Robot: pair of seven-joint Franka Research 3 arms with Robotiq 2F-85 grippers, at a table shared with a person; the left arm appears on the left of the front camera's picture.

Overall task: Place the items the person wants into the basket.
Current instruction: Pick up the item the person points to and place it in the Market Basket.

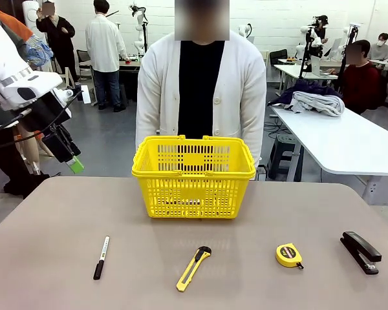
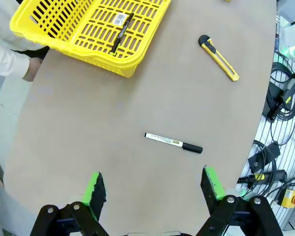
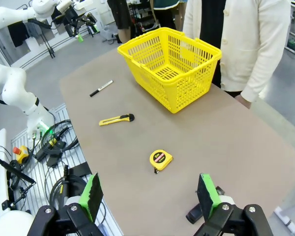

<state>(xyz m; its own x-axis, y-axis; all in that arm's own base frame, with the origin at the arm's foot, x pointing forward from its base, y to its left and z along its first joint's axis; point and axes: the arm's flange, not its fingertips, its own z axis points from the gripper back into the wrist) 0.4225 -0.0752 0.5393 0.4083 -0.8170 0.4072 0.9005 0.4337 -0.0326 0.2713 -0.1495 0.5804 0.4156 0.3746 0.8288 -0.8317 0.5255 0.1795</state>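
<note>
Where the surface runs nearest the robot: white-barrelled marker, yellow-and-black utility knife, round tape measure and black stapler lie in a loose row, well apart.
Surface: matte grey-brown, smooth, with rounded corners; wide bare stretches between the row and the basket.
Left gripper: jaws spread wide and empty, held high near the surface's left edge.
Right gripper: jaws released and empty, high up and well back from the tape measure.
Basket: yellow lattice plastic, handles folded down, at the far edge.
Pen: slim, black, lying on the basket's floor.
Person: standing just behind the basket.
</note>
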